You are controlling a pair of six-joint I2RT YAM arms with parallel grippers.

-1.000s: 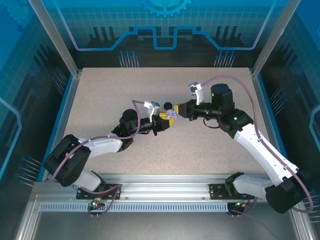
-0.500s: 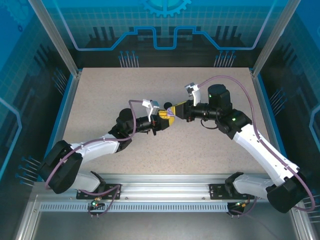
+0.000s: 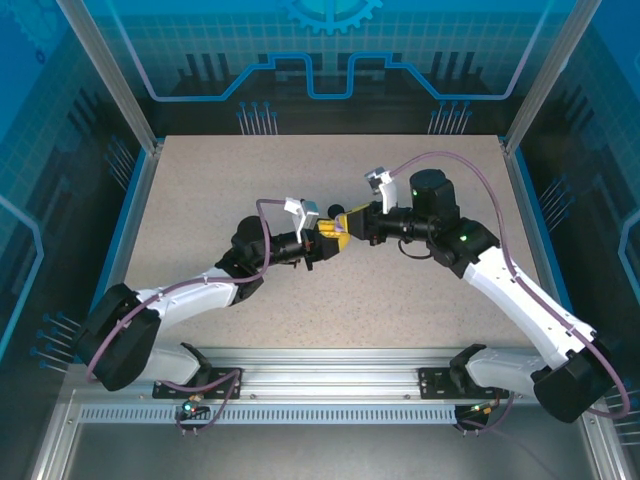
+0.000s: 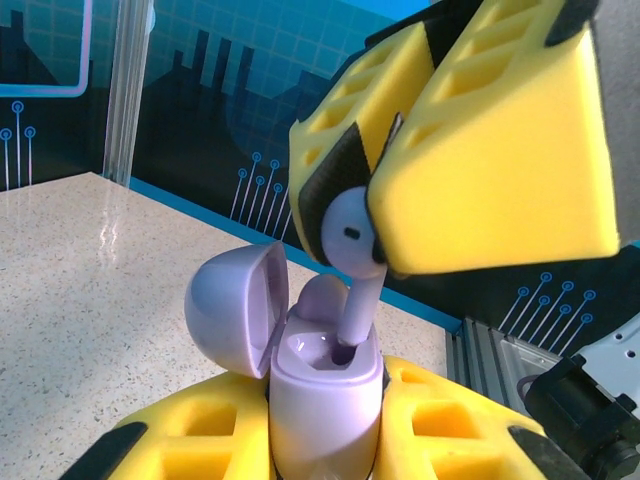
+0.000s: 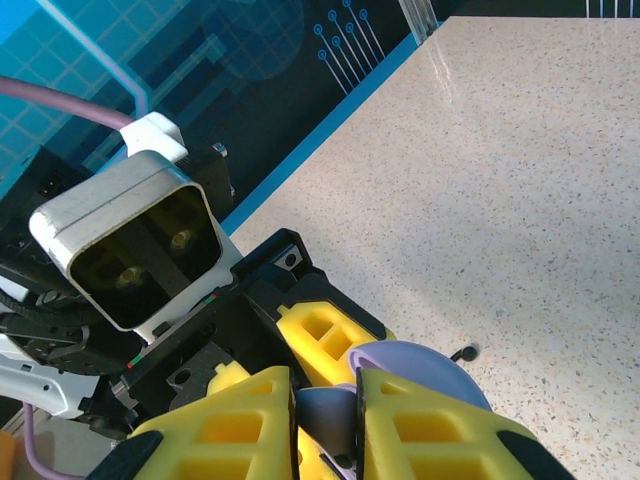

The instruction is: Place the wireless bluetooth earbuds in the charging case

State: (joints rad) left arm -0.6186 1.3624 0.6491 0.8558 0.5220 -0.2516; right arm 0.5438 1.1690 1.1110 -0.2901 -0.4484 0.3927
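My left gripper [image 4: 325, 435] is shut on a pale lavender charging case [image 4: 325, 400], held upright with its lid [image 4: 230, 310] swung open to the left. My right gripper [image 4: 365, 215] comes down from above, shut on a lavender earbud [image 4: 350, 235]. That earbud's stem tip reaches into the case's right slot. A second rounded lavender shape [image 4: 322, 297] sits in the case behind it. Seen from above, the left gripper [image 3: 328, 244] and right gripper [image 3: 346, 227] meet mid-table. In the right wrist view the earbud [image 5: 328, 415] sits between the pads above the lid [image 5: 420, 365].
A small black object [image 5: 462, 352] lies on the speckled table [image 3: 420, 300] just beyond the case lid. The left arm's wrist camera housing [image 5: 130, 245] sits close in front of my right gripper. Blue walls and metal posts ring the table.
My right gripper has barely moved, keeping the lavender earbud over the open case. The left arm has risen slightly.
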